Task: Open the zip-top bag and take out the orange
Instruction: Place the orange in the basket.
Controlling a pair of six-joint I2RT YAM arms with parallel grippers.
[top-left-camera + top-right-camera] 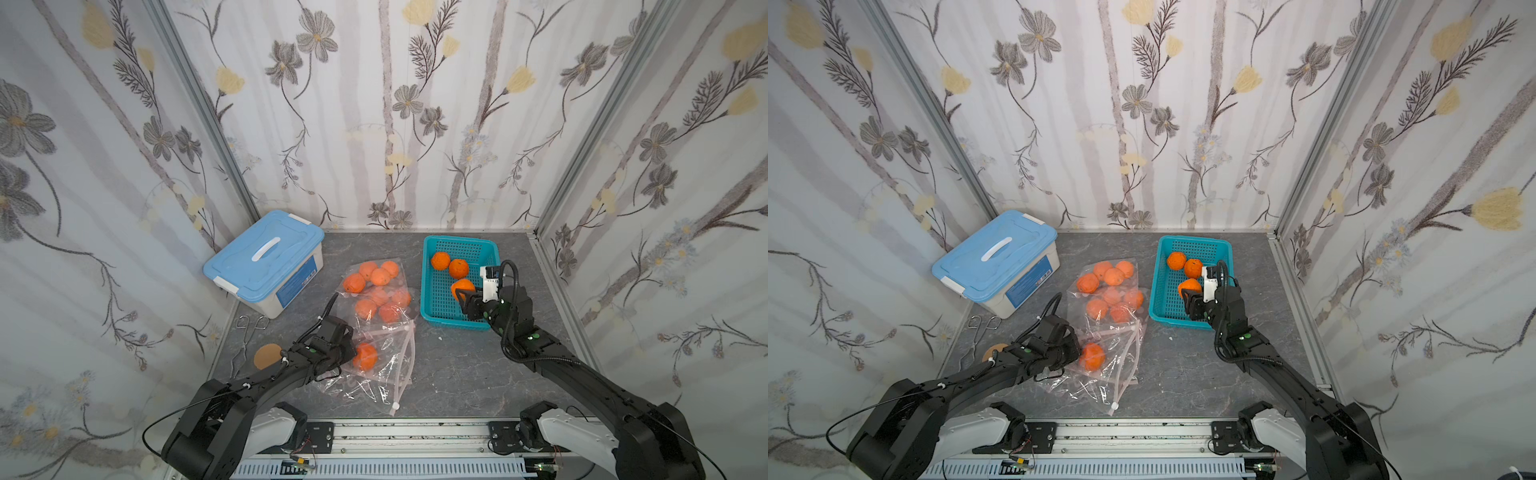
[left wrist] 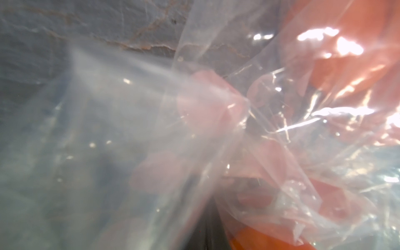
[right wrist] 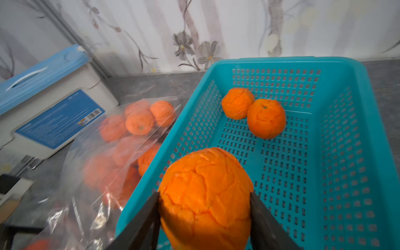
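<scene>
Right arm (image 1: 582, 374) stretches forward, right end effector (image 3: 204, 195) clasping orange (image 3: 205, 173) over basket (image 3: 357, 151).

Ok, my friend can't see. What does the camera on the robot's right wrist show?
An orange is squeezed between two black fingers, held over a teal basket. Two more oranges sit touching inside the basket. Beside it, clear bags of oranges lie on the grey table, next to a box with a blue lid.
</scene>
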